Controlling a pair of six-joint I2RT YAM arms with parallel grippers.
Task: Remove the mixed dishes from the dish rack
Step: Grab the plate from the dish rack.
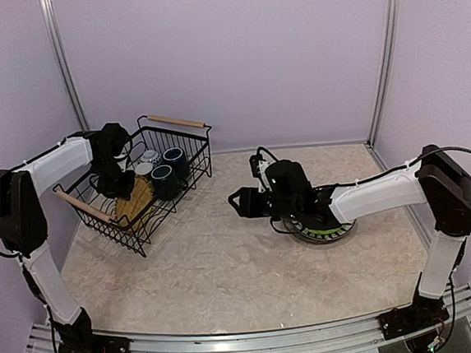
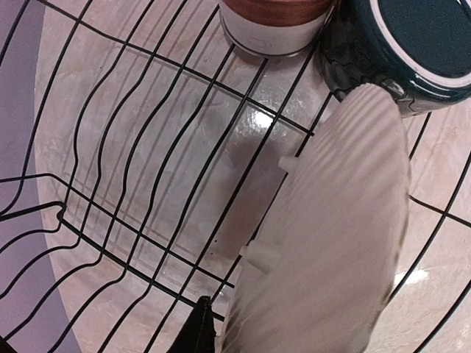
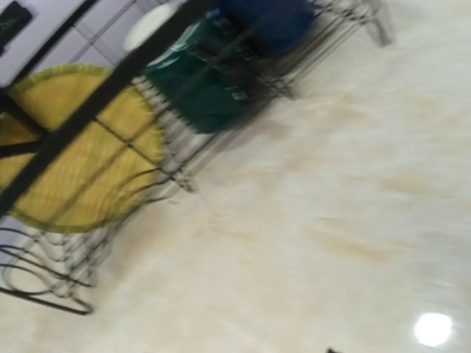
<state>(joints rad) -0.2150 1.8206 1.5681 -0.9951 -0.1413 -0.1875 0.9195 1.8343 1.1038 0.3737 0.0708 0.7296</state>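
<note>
The dish rack (image 1: pixel 184 140) stands at the back left. In it are a woven yellow straw plate (image 1: pixel 135 202) on edge, a dark green mug (image 1: pixel 163 181), a dark blue mug (image 1: pixel 175 159) and a pale cup (image 1: pixel 145 161). My left gripper (image 1: pixel 119 185) reaches down inside the rack. In the left wrist view the plate (image 2: pixel 338 235) looks pale and fills the space between my fingers. One black fingertip (image 2: pixel 197 331) lies against its face and the other is hidden behind it. My right gripper (image 1: pixel 239 202) hangs open over bare table, holding nothing.
A stack of plates with a green rim (image 1: pixel 330 234) lies under my right forearm at the right. The rack's wooden handles (image 1: pixel 177 120) stick out at both ends. A brown-based cup (image 2: pixel 272 22) and the green mug (image 2: pixel 419 44) stand close beyond the held plate.
</note>
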